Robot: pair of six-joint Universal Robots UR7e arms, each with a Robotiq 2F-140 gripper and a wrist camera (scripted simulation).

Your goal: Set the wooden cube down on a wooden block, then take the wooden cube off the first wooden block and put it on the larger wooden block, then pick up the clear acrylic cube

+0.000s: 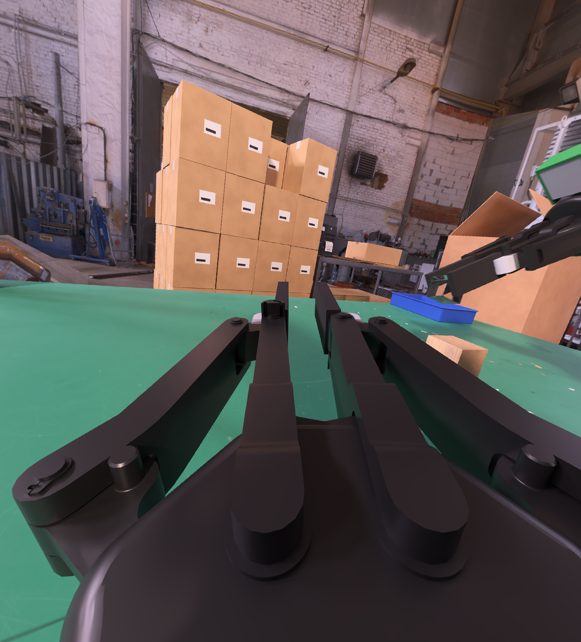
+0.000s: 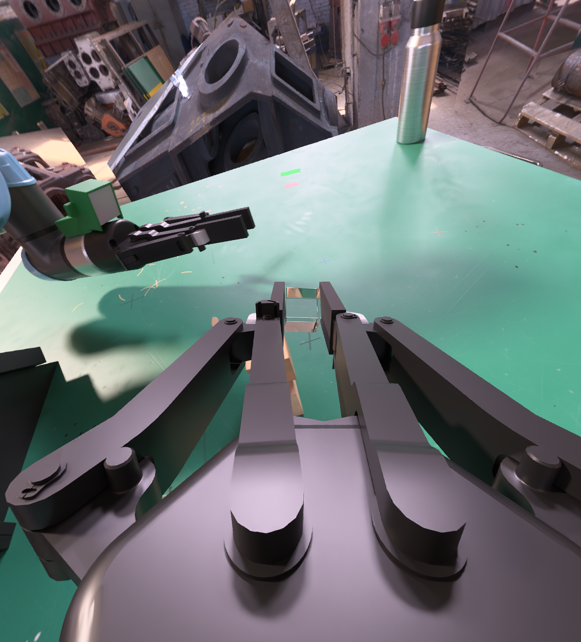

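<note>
The right end effector (image 2: 302, 305) is closed on the clear acrylic cube (image 2: 302, 308), which sits between its two fingertips, one fingertip against each side face. In the right wrist view the cube appears raised above the green table (image 2: 455, 278), with a faint cross mark on the mat visible below it; the height of the lift cannot be judged. Beneath the right end effector's left finger, pale wooden pieces (image 2: 290, 378) are partly visible; most of their outline is hidden by the finger, so how they are stacked cannot be determined from this view. The left end effector (image 1: 301, 298) holds nothing: its fingers stand close together with only a narrow gap of empty air between them, low over the table (image 1: 73, 347). In the right wrist view the same end effector (image 2: 243, 220) extends level over the far left portion of the mat, well apart from the cube. A wooden block (image 1: 459, 352) rests on the table to the right of the left end effector's fingers, partly covered by one linkage. A blue tray (image 1: 433, 307) lies near the table's far edge, beneath the tip of the right end effector (image 1: 443, 286) as seen from the left wrist view. A metal bottle (image 2: 415, 87) stands upright at the far edge of the table.
</note>
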